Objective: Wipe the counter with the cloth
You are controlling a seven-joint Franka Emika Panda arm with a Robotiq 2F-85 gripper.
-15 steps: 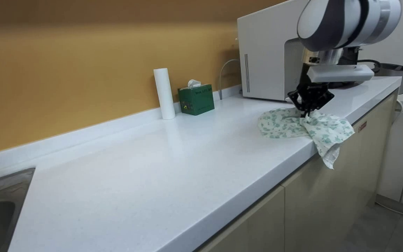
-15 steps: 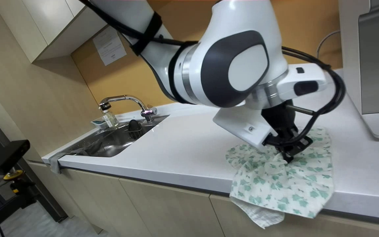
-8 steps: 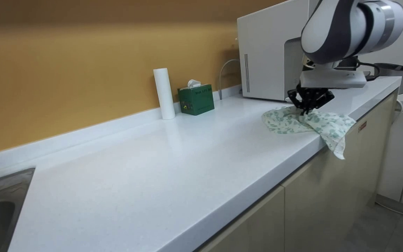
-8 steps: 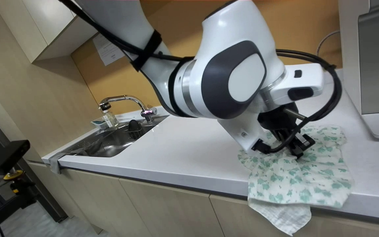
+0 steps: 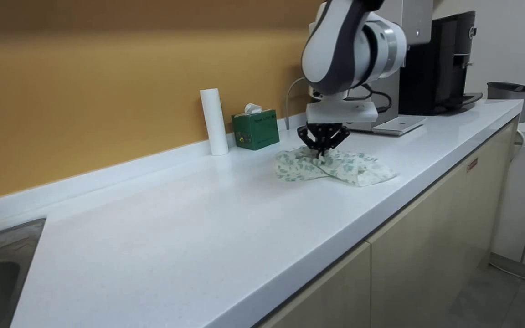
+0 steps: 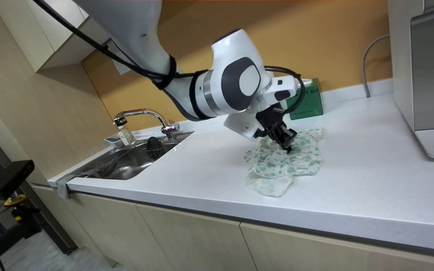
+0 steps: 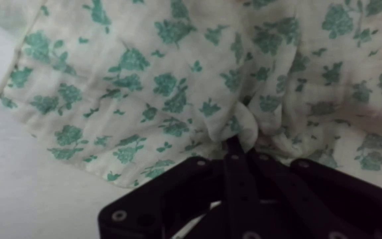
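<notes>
1. The cloth [image 7: 138, 89], white with green flowers, lies spread and wrinkled on the counter [image 6: 187, 177], below the gripper [image 5: 321, 154] in both exterior views.
2. The jaws stand close together, nipping 1 bunched fold of the cloth, which partly hides the fingertips [image 7: 234, 143].
3. In the wrist view, the rest of the cloth fans out ahead of the jaws and to 2 sides, flatter at left, with deeper creases at right.
4. In an exterior view, the near corner [image 6: 271, 187] of the cloth rests on the counter, short of its front edge.
5. A green tissue box [image 5: 257, 130] and a white paper roll [image 5: 214, 123] stand apart from the cloth.
</notes>
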